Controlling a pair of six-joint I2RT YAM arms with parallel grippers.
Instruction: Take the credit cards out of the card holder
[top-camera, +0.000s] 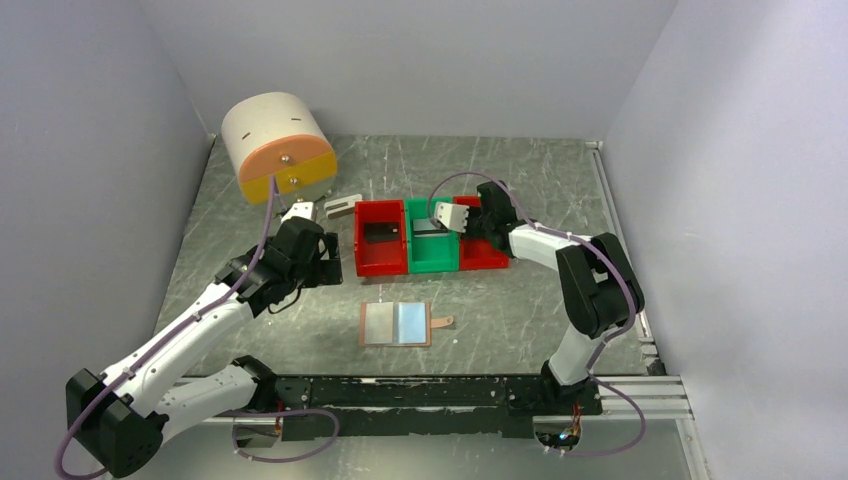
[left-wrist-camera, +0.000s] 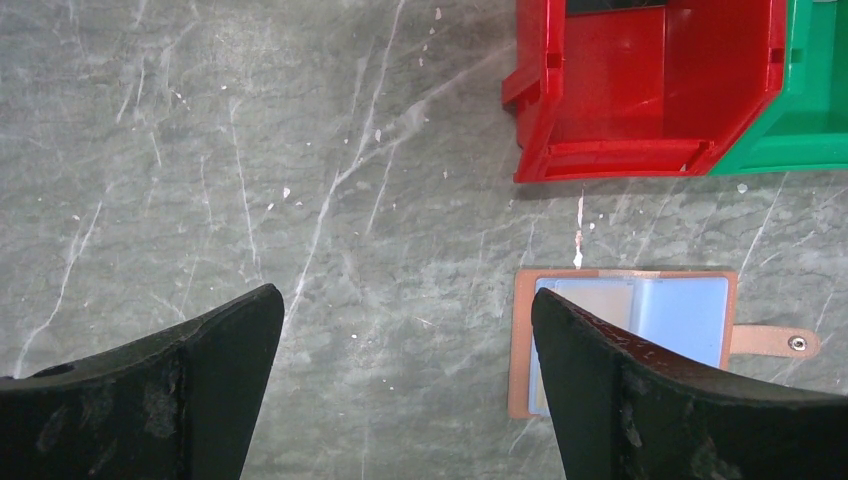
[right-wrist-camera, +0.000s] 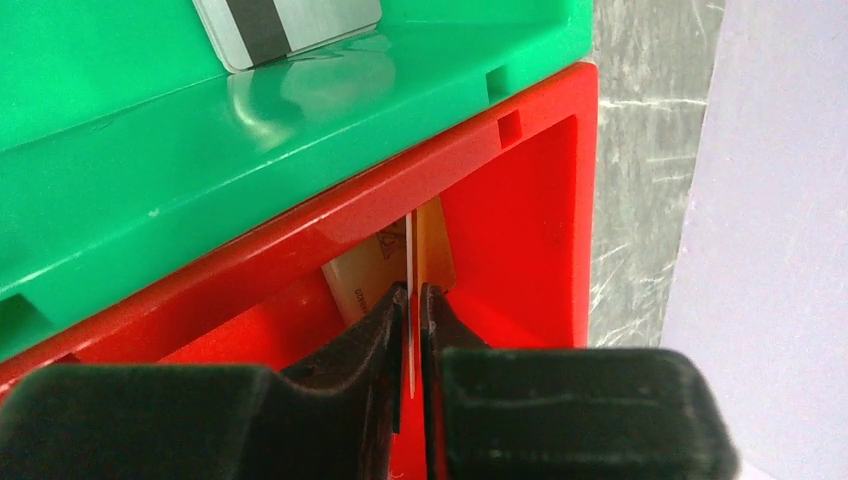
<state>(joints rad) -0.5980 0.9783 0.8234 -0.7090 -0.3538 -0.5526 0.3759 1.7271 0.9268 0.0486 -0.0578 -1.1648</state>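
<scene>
– Top external: where's the holder (top-camera: 395, 323)?
– Open flat, lower centre of frame, between the two arms and apart from the bins. Its long axis runs left-right, with the tab (top-camera: 441, 321) at its right end. Pockets look empty to me.
– How many cards?
– Four, none in the holder. One black card (top-camera: 380, 232) in the red bin (top-camera: 380, 266) at frame left. One grey card (right-wrist-camera: 285, 20) in the green bin (top-camera: 432, 266), seen at the top of the right wrist frame. Two in the other red bin (right-wrist-camera: 520, 200): a beige card (right-wrist-camera: 355, 280) lying low and an orange card (right-wrist-camera: 435, 250) standing on edge.
– And the right gripper (right-wrist-camera: 413, 292)?
– Down inside that other red bin, fingers nearly together. The orange card's pale edge sits straight between them, its plane running away from the camera in line with the fingers. Pinching or loose: cannot tell.
– And the left gripper (left-wrist-camera: 402, 298)?
– Fingers wide apart, nothing between them, over bare table (left-wrist-camera: 200, 150). In the left wrist view the holder is at lower right, partly behind the finger at frame right.
– Which arm is nearer the holder?
– Left, I'd judge.
– Next move?
– My guess: the right lets go and lifts straight out. The card is dead centre, so any sideways pull could drag it. Task looks nearly done.
– Totals?
– One holder, four cards, three bins (two red, one green), two grippers.
</scene>
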